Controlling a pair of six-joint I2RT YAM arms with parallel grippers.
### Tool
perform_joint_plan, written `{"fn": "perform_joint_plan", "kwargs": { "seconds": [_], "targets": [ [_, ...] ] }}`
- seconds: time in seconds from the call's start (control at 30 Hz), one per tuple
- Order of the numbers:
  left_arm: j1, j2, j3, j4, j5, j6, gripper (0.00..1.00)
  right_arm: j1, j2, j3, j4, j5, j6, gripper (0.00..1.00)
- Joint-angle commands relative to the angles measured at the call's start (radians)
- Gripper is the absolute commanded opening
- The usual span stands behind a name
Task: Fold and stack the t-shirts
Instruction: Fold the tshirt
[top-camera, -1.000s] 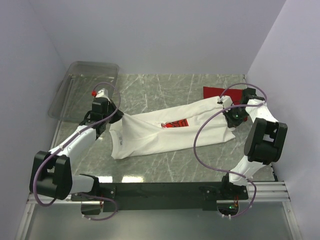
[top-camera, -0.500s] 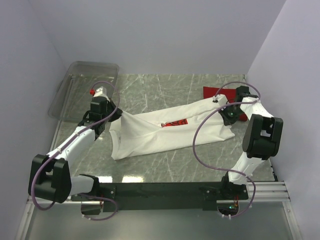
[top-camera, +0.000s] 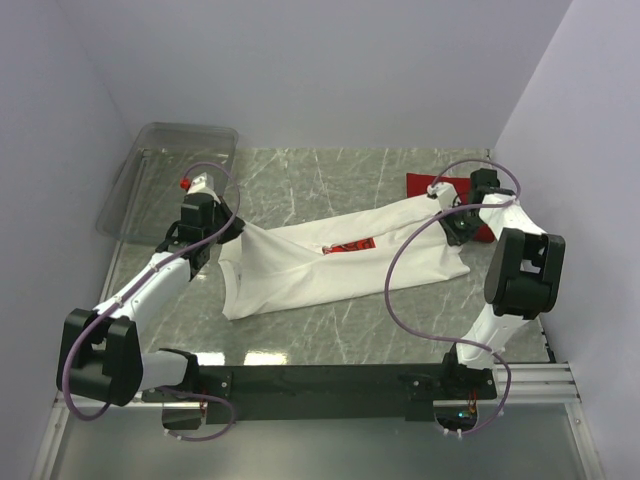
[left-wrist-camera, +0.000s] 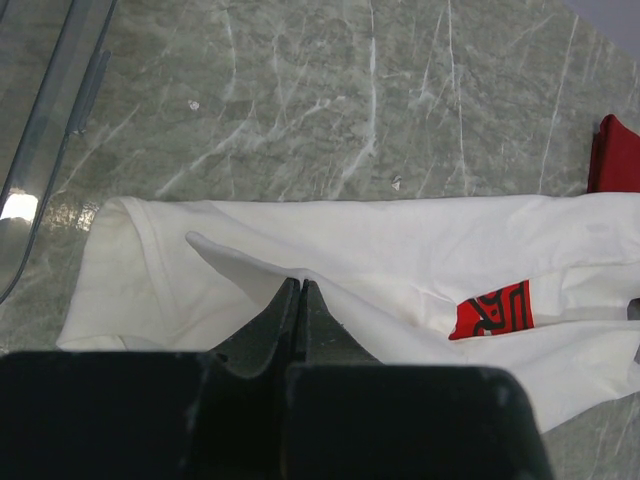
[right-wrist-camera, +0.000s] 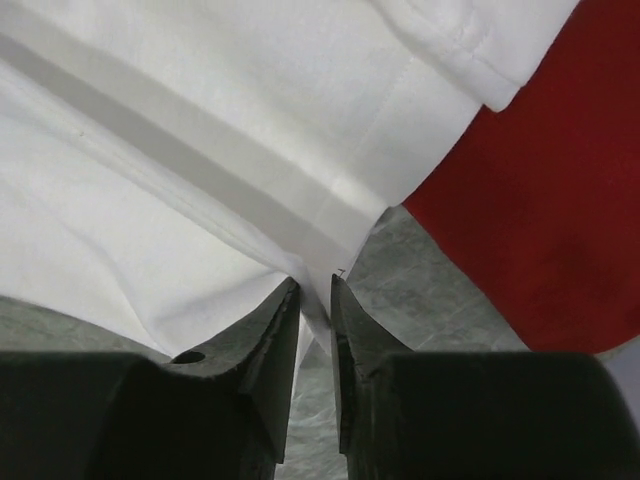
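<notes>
A clear plastic bin sits left of the creased white t-shirt, which overlaps the red t-shirt; the left gripper pinches its fold, and the right gripper stands slightly parted astride its hem.

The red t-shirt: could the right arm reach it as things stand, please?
Probably yes: the red t-shirt lies right beside the right end effector, though a corner of the white t-shirt overlaps it.

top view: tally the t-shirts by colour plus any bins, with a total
white t-shirt: 1
red t-shirt: 1
clear plastic bin: 1
total: 3
</notes>
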Motion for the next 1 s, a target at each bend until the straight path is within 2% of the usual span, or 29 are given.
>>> {"fn": "perform_joint_plan", "kwargs": {
  "seconds": [0.0, 0.03, 0.13, 0.23, 0.37, 0.47, 0.5, 0.63, 0.8, 0.97],
  "targets": [
    [-0.003, -0.016, 0.028, 0.054, -0.021, 0.022, 0.01, 0.020, -0.030, 0.046, 0.038, 0.013, 0.030, 0.27],
    [-0.003, -0.014, 0.031, 0.055, -0.020, 0.024, 0.01, 0.025, -0.031, 0.050, 0.045, 0.034, 0.038, 0.35],
    [-0.003, 0.009, 0.046, 0.055, -0.009, 0.036, 0.01, 0.025, -0.046, 0.060, 0.065, 0.060, 0.076, 0.41],
    [-0.003, 0.029, 0.060, 0.054, -0.007, 0.045, 0.02, 0.020, -0.101, 0.041, 0.088, 0.050, 0.106, 0.41],
    [-0.003, 0.038, 0.078, 0.054, -0.007, 0.068, 0.05, 0.020, -0.187, -0.003, 0.070, -0.066, 0.124, 0.41],
    [-0.003, 0.038, 0.101, 0.051, -0.007, 0.093, 0.18, 0.020, -0.253, -0.051, 0.067, -0.126, 0.138, 0.42],
    [-0.003, 0.039, 0.121, 0.042, -0.007, 0.101, 0.27, 0.020, -0.281, -0.063, 0.069, -0.157, 0.145, 0.42],
    [-0.003, 0.061, 0.182, -0.006, -0.007, 0.137, 0.37, 0.020, -0.327, -0.127, 0.079, -0.217, 0.165, 0.42],
    [-0.003, 0.087, 0.229, -0.046, -0.009, 0.167, 0.39, 0.020, -0.342, -0.175, 0.087, -0.249, 0.165, 0.42],
    [-0.006, 0.009, 0.163, -0.072, 0.015, 0.135, 0.41, 0.064, -0.301, -0.157, -0.066, -0.389, 0.051, 0.45]
  ]
}}
